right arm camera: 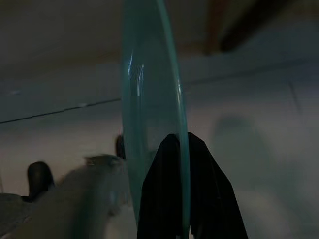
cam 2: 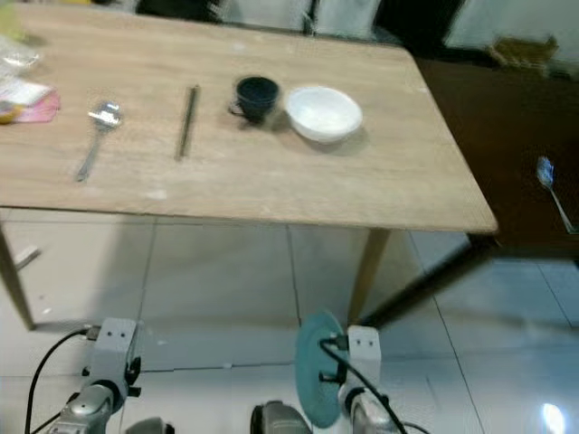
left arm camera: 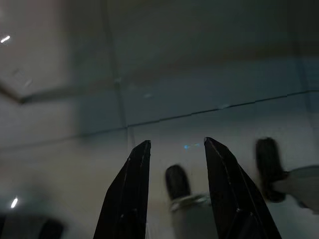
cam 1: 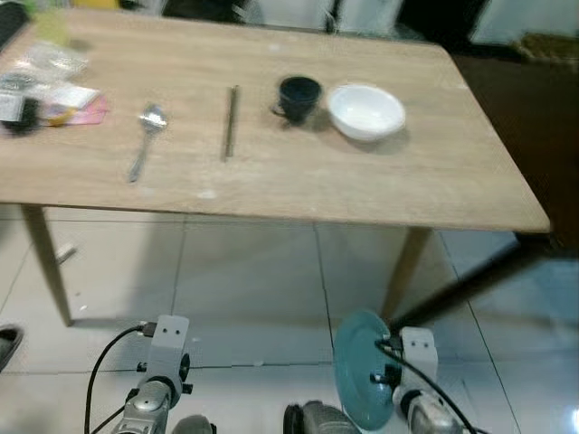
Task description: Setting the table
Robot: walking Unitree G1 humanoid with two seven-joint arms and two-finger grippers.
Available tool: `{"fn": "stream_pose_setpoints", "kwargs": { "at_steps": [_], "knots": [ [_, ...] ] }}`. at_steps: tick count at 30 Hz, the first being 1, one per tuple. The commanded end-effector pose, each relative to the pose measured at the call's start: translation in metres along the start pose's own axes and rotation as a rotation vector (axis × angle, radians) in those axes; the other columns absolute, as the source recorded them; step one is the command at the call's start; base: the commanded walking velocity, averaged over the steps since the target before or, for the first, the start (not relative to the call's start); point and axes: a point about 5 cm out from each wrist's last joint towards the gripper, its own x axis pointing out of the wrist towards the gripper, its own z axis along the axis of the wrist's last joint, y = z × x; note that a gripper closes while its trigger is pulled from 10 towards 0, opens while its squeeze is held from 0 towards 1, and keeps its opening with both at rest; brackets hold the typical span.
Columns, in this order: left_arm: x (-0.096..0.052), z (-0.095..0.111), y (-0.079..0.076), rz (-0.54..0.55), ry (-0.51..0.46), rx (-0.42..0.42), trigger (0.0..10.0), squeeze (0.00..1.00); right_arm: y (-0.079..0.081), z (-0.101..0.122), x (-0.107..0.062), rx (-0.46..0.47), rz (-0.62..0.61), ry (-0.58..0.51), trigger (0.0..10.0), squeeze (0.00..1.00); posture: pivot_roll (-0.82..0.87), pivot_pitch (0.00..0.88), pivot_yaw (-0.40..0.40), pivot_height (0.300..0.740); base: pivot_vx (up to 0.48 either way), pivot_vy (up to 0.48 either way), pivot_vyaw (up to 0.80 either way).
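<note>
Right gripper clamps teal plate on edge, well above floor; table lies ahead and above, bare near-right patch nearest. Left gripper parted, empty.

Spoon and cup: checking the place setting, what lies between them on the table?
The chopsticks lie between spoon and cup, seen in both eye views.

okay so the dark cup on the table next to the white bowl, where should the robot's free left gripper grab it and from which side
Judging from the head views, grip the dark cup across its rim from above. Its mouth faces up, and a small handle seems to stick out on its left. The white bowl sits close on its right, so a sideways approach from there looks crowded. The left gripper is open.
</note>
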Motion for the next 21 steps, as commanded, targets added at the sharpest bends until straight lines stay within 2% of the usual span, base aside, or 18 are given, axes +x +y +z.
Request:
{"fn": "stream_pose_setpoints", "kwargs": {
  "at_steps": [1, 21],
  "knots": [
    [-0.0010, -0.0039, -0.0054, -0.018, 0.014, -0.001, 10.0, 0.00, -0.0064, -0.0068, -0.0028, 0.011, -0.022, 0.022, 10.0, 0.00, 0.08, 0.066, -0.058, 0.740, 0.000, 0.000, -0.80],
    [-0.0013, -0.0041, -0.0030, -0.006, 0.012, -0.011, 10.0, 0.00, -0.0062, -0.0084, -0.0031, 0.013, -0.024, 0.030, 10.0, 0.00, 0.08, 0.064, -0.056, 0.740, 0.000, 0.000, -0.80]
  ]
}}
